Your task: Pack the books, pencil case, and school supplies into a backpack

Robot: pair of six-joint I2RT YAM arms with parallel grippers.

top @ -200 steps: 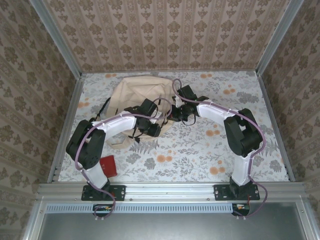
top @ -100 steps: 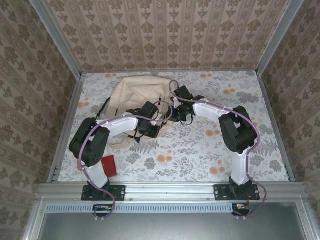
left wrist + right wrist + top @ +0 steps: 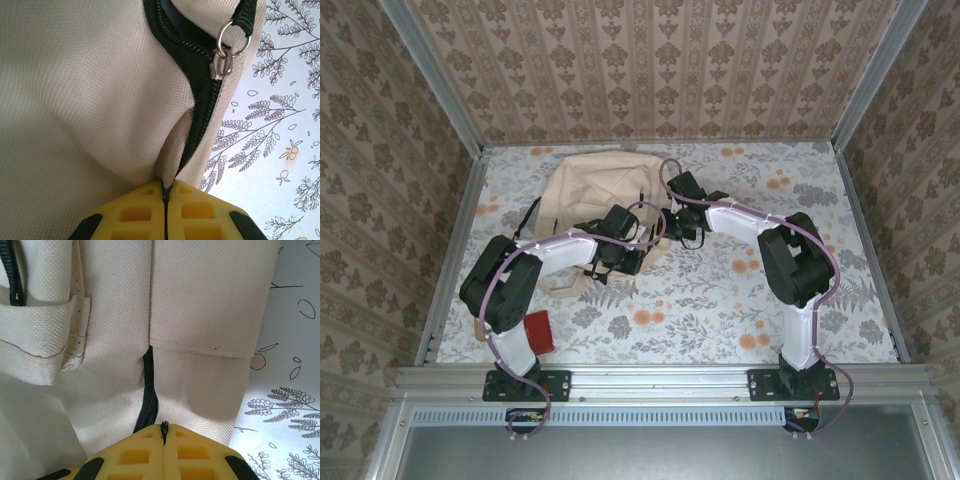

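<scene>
The left arm rises from its base at the lower left of the top view, folds at a dark elbow near the left edge, and runs its white forearm rightward toward the middle of the frame. The right arm climbs from the lower right, bends at its elbow, and stretches its forearm leftward. The two wrists nearly meet at centre.

The left gripper points down; at the bottom of its wrist view its yellow pads press flat together, pinching a fold of the backpack. The right gripper has its pads closed likewise, nipping the backpack's zipper pull.
</scene>
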